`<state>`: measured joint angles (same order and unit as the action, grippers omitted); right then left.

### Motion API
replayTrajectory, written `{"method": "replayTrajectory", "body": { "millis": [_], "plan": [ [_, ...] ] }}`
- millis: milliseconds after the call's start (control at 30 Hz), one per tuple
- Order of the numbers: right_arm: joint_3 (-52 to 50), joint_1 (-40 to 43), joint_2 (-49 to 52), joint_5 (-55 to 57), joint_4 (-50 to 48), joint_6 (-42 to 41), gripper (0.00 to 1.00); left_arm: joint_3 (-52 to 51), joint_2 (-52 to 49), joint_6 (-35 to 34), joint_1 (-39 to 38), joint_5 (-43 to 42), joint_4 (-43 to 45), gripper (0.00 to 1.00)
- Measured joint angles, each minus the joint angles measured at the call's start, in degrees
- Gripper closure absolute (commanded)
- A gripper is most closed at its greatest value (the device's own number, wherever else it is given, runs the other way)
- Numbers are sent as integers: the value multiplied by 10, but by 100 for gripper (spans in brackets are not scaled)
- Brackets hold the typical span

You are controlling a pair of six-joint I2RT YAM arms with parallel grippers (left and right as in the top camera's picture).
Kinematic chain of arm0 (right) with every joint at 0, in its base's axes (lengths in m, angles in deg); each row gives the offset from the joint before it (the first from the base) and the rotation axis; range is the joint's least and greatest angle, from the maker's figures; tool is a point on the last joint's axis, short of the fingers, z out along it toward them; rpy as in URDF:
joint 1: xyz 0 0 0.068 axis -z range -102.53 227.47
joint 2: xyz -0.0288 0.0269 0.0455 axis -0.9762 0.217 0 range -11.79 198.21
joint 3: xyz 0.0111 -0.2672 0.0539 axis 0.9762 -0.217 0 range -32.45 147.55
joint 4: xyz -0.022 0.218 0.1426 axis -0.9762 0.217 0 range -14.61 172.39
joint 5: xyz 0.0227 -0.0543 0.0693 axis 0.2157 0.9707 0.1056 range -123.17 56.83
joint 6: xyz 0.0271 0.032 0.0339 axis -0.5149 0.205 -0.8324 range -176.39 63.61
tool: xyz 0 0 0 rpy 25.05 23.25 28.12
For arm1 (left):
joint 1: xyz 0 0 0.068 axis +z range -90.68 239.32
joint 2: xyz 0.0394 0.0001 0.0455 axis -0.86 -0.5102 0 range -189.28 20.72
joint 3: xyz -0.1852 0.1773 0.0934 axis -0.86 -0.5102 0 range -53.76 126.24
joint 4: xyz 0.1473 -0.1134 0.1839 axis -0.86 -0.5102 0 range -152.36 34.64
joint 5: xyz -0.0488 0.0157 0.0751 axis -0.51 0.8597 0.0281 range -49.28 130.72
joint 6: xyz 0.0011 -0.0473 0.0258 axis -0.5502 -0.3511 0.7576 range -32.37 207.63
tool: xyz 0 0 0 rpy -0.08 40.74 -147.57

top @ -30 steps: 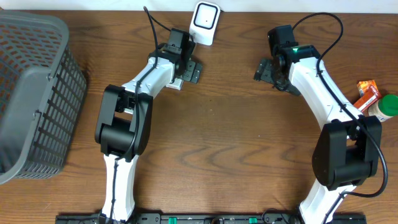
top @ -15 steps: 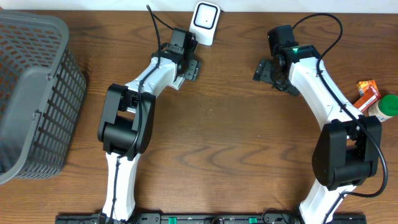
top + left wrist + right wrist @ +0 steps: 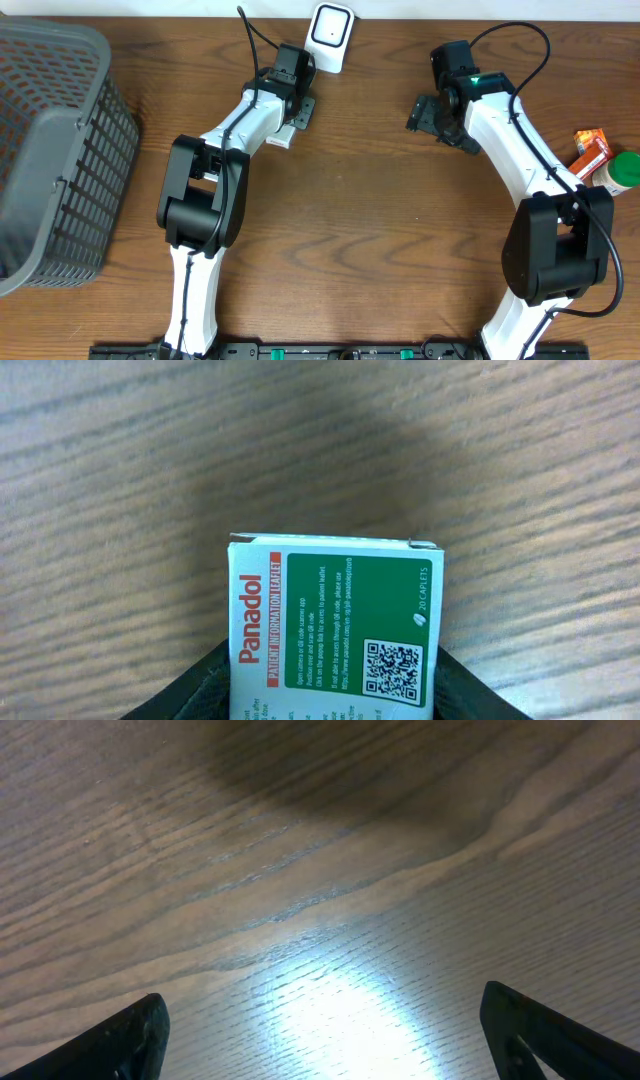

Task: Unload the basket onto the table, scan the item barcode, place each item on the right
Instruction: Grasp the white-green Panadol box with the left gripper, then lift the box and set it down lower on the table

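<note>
The left pincer (image 3: pixel 335 658) is clamped on the sides of the Panadol box (image 3: pixel 335 630), low over the bench (image 3: pixel 300 440). The box's lower part is cut off, and overhead the arm mostly hides it. The right pincer (image 3: pixel 320 1005) stands wide apart.

A big grey basket (image 3: pixel 60 150) sits at the left end of the brown wooden bench (image 3: pixel 370 230). Its walls are made of thin bars with gaps between them. At the far right edge of the bench lies a small orange pack (image 3: pixel 590 150). Just beside it is a bottle (image 3: pixel 620 172) with a green top. Both are well apart from the basket.
</note>
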<state>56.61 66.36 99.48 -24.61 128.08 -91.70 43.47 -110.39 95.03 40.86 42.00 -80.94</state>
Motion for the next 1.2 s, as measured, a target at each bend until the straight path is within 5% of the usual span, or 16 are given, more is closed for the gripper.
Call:
{"method": "replayTrajectory", "body": {
  "millis": [400, 767, 1200],
  "plan": [
    [0, 0, 0, -49, 12, 1, 1, -13, 84, -77, 0, 0, -126, 52],
    [-40, 34, 0, -195, 39, 37, 1, -13, 216, -214, 0, -120, -176, 53],
    [-192, 185, 0, -471, -18, 194, 1, -50, 209, -115, -31, -218, -225, 52]
  ]
}}
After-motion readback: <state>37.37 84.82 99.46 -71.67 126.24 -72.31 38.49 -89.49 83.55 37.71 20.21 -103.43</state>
